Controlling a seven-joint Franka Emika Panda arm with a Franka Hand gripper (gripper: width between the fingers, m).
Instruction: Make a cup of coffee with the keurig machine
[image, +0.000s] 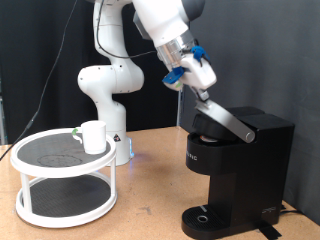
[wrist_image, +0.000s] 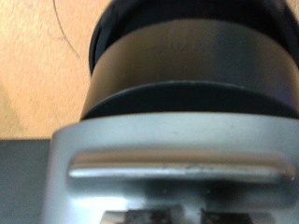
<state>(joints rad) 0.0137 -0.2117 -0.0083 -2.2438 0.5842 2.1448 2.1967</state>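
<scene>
**Q:** What held what on the surface (image: 150, 200) when you looked?

**A:** I saw the cup (image: 93, 136), a plain white cylindrical mug, standing upright on the top tier of a round white two-tier rack (image: 63, 178). The rack sat toward the surface's edge at the exterior view's left. Its shelves were dark mesh inside white rims. I could not see into the cup from that angle, so I could not say whether anything was in it.

**Q:** And the machine?

**A:** The keurig machine (image: 235, 170) stood toward the surface's edge at the exterior view's right, well apart from the rack. It was boxy and matte black, with a round drip base at the front. Its lid (image: 222, 115), grey on the face I could see, was raised and tilted up toward the arm. Beneath it I could see the dark rounded head of the machine, but not what sat inside.

**Q:** Where was the tool?

**A:** The tool (image: 200, 88) was at the raised end of the lid, touching or just beside it. I could not tell whether its fingers were spread or pressed together; they were below the blue and white hand. In the wrist view I saw only a smooth grey moulded bar (wrist_image: 177, 170) close up, with a black cylindrical body (wrist_image: 187, 70) beyond it, over the tan wood-grain surface.
</scene>
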